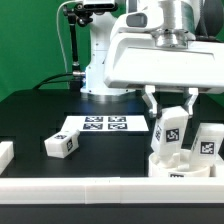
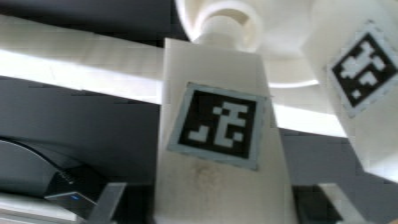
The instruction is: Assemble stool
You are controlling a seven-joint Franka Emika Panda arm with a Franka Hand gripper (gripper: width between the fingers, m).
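The jaws pinch a leg [image 1: 170, 130] at a tilt — its long axis leaning off vertical — over the seat [image 1: 162, 165] at the exterior view's right, so seating it likely means moving down.

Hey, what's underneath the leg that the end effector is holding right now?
The round seat lies under the held leg, and a second leg stands upright beside it. Whether the held leg's lower end touches the seat cannot be seen.
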